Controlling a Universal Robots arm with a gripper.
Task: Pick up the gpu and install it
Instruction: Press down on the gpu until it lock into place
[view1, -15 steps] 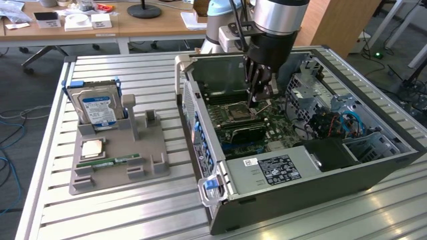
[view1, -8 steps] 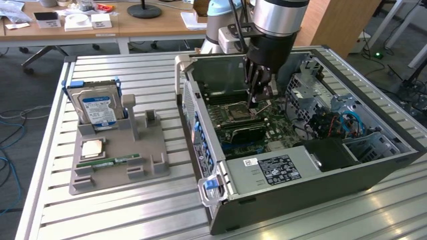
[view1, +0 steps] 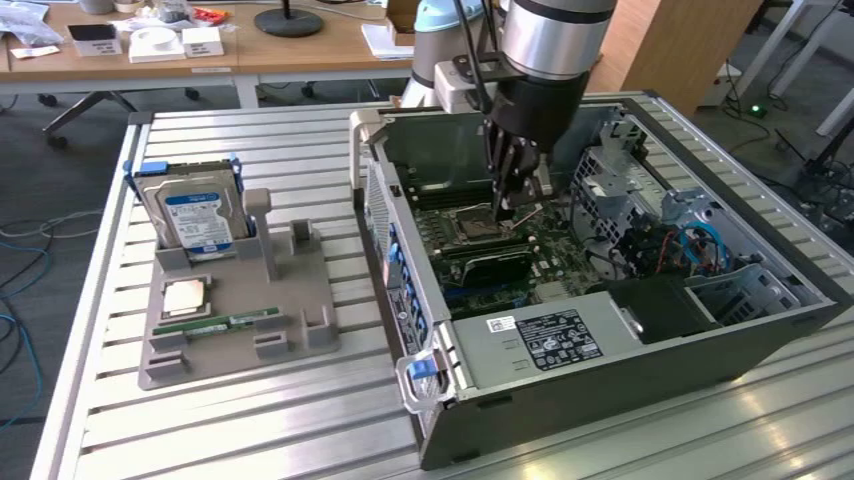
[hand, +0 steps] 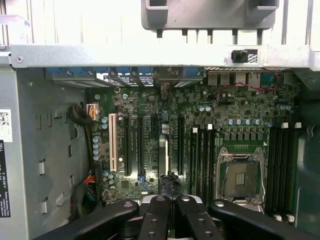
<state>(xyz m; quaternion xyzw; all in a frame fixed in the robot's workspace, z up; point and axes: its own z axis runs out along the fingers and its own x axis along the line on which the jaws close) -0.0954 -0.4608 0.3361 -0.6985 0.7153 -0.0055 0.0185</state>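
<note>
Grey sheet metal of the open computer case (view1: 601, 390) sits closest in the exterior view, with the motherboard exposed inside it. On that board I see the gpu (view1: 489, 263) as a dark slab among the expansion slots, on the near side of the processor socket (view1: 477, 226). In the wrist view it shows edge-on (hand: 170, 182), just ahead of the fingertips. The gripper (view1: 505, 205) hangs inside the case, above the expansion slots. Its fingers (hand: 156, 212) are drawn close, with only a sliver between them. They do not pinch the card. At the exterior view's left, a grey holder (view1: 214, 365) carries a memory stick (view1: 220, 325) and, farther back, a hard drive (view1: 198, 215).
</note>
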